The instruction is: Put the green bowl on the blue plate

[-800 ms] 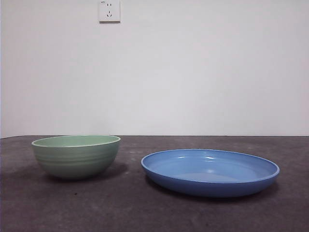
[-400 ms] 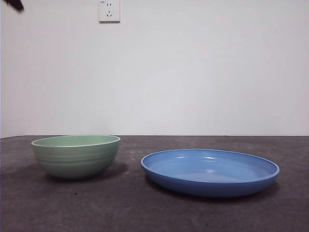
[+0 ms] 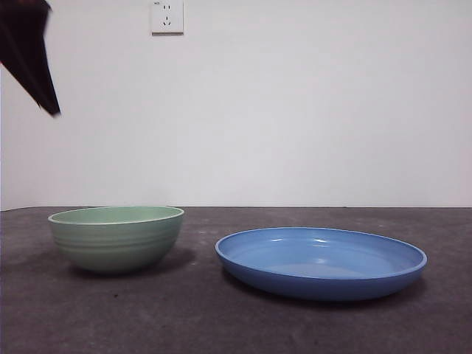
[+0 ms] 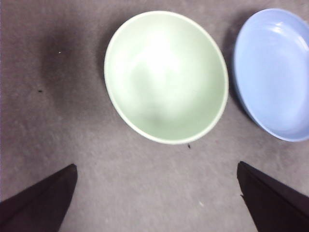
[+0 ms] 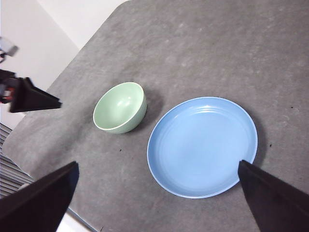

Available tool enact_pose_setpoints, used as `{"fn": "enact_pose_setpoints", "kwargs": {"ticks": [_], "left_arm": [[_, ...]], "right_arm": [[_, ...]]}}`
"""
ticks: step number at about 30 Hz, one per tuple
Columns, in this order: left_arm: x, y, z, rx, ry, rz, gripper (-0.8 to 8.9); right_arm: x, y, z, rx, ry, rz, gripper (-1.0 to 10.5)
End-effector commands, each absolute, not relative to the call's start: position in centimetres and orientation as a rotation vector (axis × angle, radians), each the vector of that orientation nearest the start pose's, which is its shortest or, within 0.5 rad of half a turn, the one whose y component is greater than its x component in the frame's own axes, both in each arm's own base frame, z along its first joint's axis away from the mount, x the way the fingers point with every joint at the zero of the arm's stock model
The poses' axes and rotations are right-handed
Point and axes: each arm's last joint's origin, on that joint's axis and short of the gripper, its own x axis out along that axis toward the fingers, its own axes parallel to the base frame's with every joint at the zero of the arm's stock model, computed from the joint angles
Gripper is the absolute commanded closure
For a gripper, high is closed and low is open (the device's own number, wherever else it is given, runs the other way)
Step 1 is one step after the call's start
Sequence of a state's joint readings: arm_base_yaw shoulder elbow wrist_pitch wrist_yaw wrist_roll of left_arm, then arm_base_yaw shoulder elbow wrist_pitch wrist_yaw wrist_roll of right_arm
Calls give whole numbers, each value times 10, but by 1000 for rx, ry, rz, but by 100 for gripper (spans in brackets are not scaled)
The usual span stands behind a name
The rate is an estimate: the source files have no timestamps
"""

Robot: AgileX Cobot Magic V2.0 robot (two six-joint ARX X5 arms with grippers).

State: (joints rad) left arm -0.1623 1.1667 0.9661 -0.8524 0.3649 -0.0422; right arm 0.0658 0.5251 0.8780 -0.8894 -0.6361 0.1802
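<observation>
The green bowl (image 3: 116,237) stands upright and empty on the dark table, left of the blue plate (image 3: 321,262), with a gap between them. My left gripper (image 4: 156,166) is open and empty, high above the table beside the bowl (image 4: 166,77), with the plate (image 4: 275,72) at the far side. One of its jaws shows as a black tip at the top left of the front view (image 3: 33,59). My right gripper (image 5: 157,164) is open and empty, high over the plate (image 5: 203,145) and the bowl (image 5: 120,107).
A white wall with a socket (image 3: 167,16) rises behind the table. In the right wrist view the table's rounded edge (image 5: 72,212) runs close to the bowl's side, and the left arm's jaw (image 5: 34,96) hangs beyond the bowl.
A black jaw has come down into the top left corner of the front view, growing larger. The bowl and plate have not moved.
</observation>
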Motion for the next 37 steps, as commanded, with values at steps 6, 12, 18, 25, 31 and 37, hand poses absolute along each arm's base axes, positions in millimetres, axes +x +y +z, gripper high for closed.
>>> {"fn": "enact_pose_setpoints", "kwargs": {"ticks": [6, 12, 18, 25, 31, 37], "left_arm": [[252, -51, 251, -112, 1058, -403, 288], [270, -53, 227, -118, 1132, -374, 290], [289, -56, 211, -127, 1200, -360, 307], [306, -59, 202, -125, 1254, -341, 359], [312, -61, 197, -103, 1266, -311, 408], [310, -67, 197, -89, 1273, -328, 640]], "right_arm": [[76, 23, 335, 314, 570, 649, 393], [76, 23, 335, 315, 575, 648, 393], [76, 23, 335, 315, 575, 648, 393], [76, 23, 335, 315, 576, 648, 393], [76, 23, 335, 315, 576, 647, 393], [76, 23, 335, 315, 576, 645, 393]]}}
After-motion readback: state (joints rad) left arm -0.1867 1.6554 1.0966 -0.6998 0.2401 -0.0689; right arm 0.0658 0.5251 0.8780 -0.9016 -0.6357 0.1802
